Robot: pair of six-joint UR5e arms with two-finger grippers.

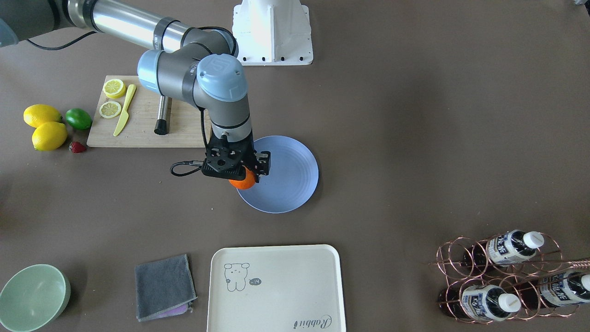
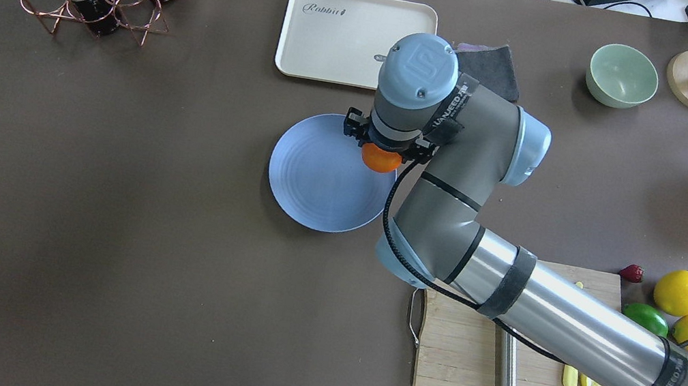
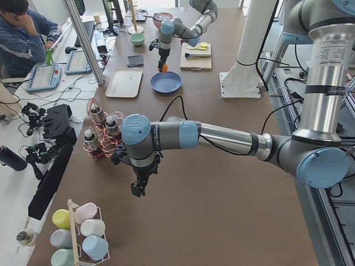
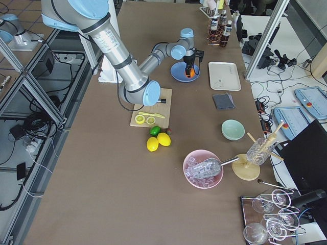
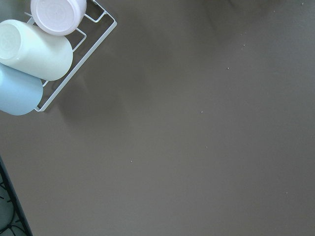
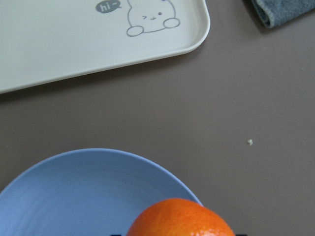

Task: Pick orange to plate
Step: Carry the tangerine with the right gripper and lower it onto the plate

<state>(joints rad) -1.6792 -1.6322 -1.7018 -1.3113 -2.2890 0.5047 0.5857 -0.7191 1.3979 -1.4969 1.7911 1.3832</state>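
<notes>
The orange (image 1: 244, 181) hangs over the edge of the blue-lavender plate (image 1: 288, 177), on the side nearest the cutting board, with my right gripper (image 1: 243, 174) shut on it from above. The overhead view shows the same: the orange (image 2: 380, 159) under the right gripper (image 2: 382, 151), above the plate's (image 2: 318, 182) rim. In the right wrist view the orange (image 6: 182, 220) fills the bottom edge, with the plate (image 6: 83, 191) below it. My left gripper (image 3: 138, 189) shows only in the exterior left view, far from the plate; I cannot tell whether it is open or shut.
A wooden cutting board (image 1: 143, 133) carries lemon slices, a yellow knife and a steel tool. Two lemons (image 1: 44, 125), a lime (image 1: 78, 118) and a strawberry lie beside it. A cream tray (image 1: 275, 288), grey cloth (image 1: 163, 286), green bowl (image 1: 32, 297) and bottle rack (image 1: 504, 276) line the operators' side.
</notes>
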